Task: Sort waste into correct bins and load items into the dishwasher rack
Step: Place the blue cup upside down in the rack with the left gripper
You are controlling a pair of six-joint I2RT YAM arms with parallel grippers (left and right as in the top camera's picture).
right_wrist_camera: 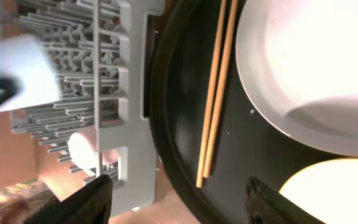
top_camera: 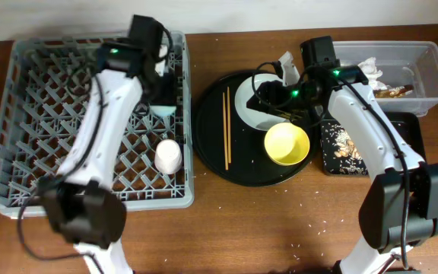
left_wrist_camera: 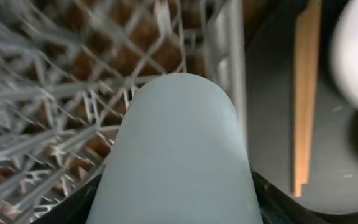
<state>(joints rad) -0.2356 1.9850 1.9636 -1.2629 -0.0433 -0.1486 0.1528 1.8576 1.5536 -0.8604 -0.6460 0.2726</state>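
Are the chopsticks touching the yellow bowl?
Apart. The overhead view shows the chopsticks lying left of the bowl, with a strip of bare black tray between them.

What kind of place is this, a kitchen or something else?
Probably a robot test bench staged for dish clearing, not a real kitchen: a dishwasher rack sits on a wooden table, beside a round black tray with plate and bowl, and a clear tub holding a napkin.

A brown, wood-grain tabletop (top_camera: 265, 228) fills the overhead view under even light. A pale strip (top_camera: 52, 15) runs beyond its far edge.
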